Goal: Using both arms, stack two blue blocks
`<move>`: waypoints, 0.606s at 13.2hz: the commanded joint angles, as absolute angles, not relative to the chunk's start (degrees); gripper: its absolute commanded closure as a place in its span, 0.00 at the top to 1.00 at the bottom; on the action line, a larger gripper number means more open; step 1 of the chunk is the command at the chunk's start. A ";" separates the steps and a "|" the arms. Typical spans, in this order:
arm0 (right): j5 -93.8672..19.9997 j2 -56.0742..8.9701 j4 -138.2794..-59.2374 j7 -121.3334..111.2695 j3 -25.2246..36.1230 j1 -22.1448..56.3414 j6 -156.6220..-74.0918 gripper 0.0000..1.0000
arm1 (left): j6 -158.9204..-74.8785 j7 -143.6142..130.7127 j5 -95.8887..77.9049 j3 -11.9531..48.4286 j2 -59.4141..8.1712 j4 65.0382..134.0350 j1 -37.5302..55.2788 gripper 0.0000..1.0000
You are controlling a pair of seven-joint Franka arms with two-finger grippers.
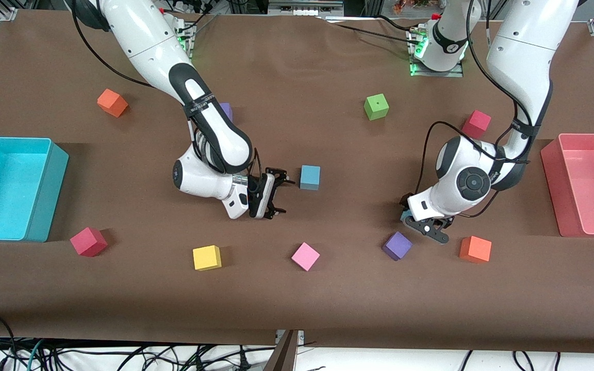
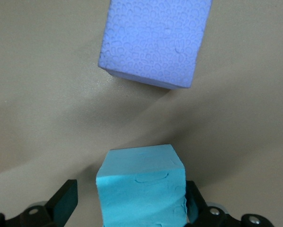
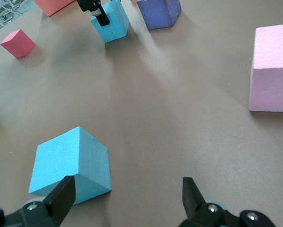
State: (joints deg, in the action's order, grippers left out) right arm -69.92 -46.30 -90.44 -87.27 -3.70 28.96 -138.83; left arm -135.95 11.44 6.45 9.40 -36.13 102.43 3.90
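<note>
One blue block (image 1: 310,177) sits mid-table. My right gripper (image 1: 284,196) is open and low beside it, toward the right arm's end. In the right wrist view this block (image 3: 70,168) lies beside one finger (image 3: 61,196), not between the jaws of my right gripper (image 3: 127,194). The second blue block (image 1: 405,215) sits on the table under my left gripper (image 1: 421,225). In the left wrist view my left gripper (image 2: 129,203) is open around this block (image 2: 141,189). One finger (image 2: 194,203) touches it and the other (image 2: 63,203) stands apart. The block also shows in the right wrist view (image 3: 110,21).
A purple cube (image 1: 397,245) lies just nearer the camera than the left gripper, with an orange cube (image 1: 475,249) beside it. Pink (image 1: 305,256), yellow (image 1: 207,257) and red (image 1: 88,241) cubes lie along the near side. A cyan bin (image 1: 44,196) and a pink bin (image 1: 552,175) stand at the table's ends.
</note>
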 commanded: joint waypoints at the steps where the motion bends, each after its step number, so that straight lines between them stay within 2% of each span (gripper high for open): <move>1: -71.89 -45.70 -91.41 -96.97 -3.96 28.04 -137.90 1.00 | -137.02 10.63 7.65 9.40 -35.95 103.27 4.04 0.52; 2: -71.98 -45.79 -91.49 -104.51 -3.96 27.25 -137.81 1.00 | -136.85 10.72 7.65 9.40 -35.95 103.27 4.13 0.38; 3: -72.33 -45.88 -91.84 -108.77 -4.04 26.64 -137.20 1.00 | -136.41 10.46 7.12 9.40 -35.95 103.27 4.13 0.30; 6: -73.38 -45.88 -93.25 -113.10 -4.04 26.54 -135.79 1.00 | -134.05 4.42 7.03 9.49 -35.16 103.54 4.13 0.30; 8: -78.81 -46.49 -93.60 -116.78 -4.13 26.80 -135.79 1.00 | -130.53 0.63 7.03 9.49 -34.63 102.83 4.31 0.30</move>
